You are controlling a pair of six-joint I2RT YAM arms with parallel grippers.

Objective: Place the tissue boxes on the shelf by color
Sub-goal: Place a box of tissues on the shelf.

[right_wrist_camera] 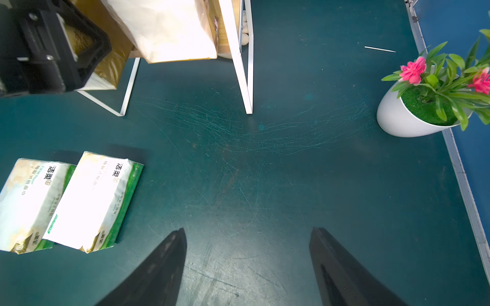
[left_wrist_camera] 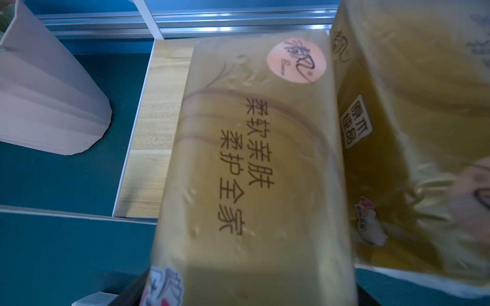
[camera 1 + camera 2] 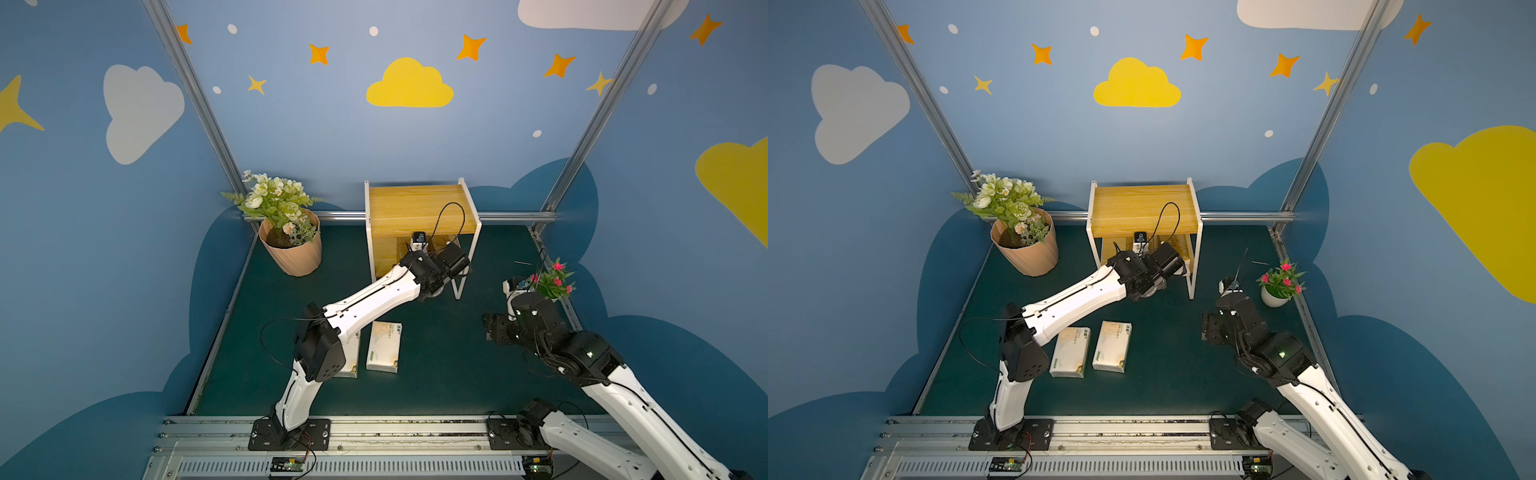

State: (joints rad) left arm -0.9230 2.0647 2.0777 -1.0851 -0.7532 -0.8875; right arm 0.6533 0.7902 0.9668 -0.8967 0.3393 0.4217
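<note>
Gold tissue pack [image 2: 252,172] lies between the jaws of the left gripper [image 1: 75,43] on the lower board of the shelf [image 2: 148,127], clamped or loose I cannot tell; 2nd gold pack [image 2: 411,132] just beside. 2 white packs [image 3: 1070,351] [image 3: 1112,347] lie on the mat [image 1: 265,172]; right gripper [image 1: 248,231] gapes wide, empty

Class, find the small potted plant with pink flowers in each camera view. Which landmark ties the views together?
A top view: potted plant at the table's right edge, partly behind the right arm.
A top view: potted plant clear of the arm, right of the shelf.
Left wrist: not in it.
Right wrist: potted plant beside the table's edge rail.
Shared landmark: the shelf's white frame.
</note>
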